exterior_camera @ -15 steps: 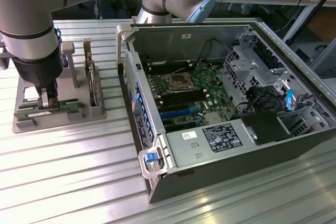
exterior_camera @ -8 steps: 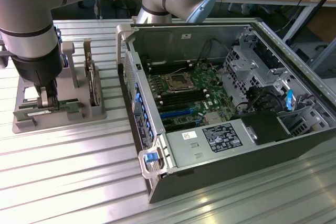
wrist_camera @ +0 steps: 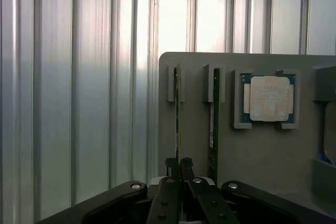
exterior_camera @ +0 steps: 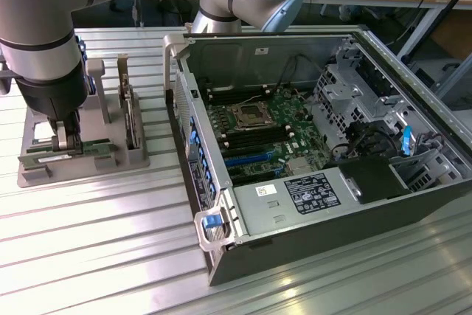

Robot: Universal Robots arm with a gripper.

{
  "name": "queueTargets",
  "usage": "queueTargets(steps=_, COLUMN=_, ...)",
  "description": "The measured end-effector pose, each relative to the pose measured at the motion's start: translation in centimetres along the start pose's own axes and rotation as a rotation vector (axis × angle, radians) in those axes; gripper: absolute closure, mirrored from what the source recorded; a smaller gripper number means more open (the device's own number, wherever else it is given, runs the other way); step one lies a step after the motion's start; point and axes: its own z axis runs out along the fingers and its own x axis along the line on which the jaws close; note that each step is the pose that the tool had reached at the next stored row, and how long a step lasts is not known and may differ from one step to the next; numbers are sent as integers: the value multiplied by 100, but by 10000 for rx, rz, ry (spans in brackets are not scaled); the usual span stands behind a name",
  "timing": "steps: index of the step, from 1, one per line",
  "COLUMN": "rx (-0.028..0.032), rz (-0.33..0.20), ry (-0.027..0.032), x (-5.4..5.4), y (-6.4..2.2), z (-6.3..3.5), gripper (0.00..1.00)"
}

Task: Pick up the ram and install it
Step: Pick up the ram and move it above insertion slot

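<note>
The ram (wrist_camera: 177, 114) is a thin green stick standing on edge in a slot of the grey holder tray (wrist_camera: 252, 156). My gripper (wrist_camera: 178, 167) is shut on its middle, the two black fingers (wrist_camera: 169, 165) pressed together around it. In the exterior view the gripper (exterior_camera: 65, 144) reaches straight down into the holder (exterior_camera: 81, 164) at that view's left, with the ram (exterior_camera: 94, 150) running across between the fingers. A second green stick (wrist_camera: 215, 124) stands in the neighbouring slot.
A square silver processor chip (wrist_camera: 269, 98) lies in a recess of the holder. The open computer case (exterior_camera: 413, 86) fills the exterior view's right, with its motherboard (exterior_camera: 258, 123), long memory slots (exterior_camera: 254, 138) and a silver power supply (exterior_camera: 295, 197). Ribbed aluminium table (exterior_camera: 96, 248) lies all around.
</note>
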Motion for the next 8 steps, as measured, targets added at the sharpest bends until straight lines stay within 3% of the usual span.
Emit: queueTargets(steps=8, rx=1, rz=-1, ry=-17, x=0, y=0, z=-13, gripper=88)
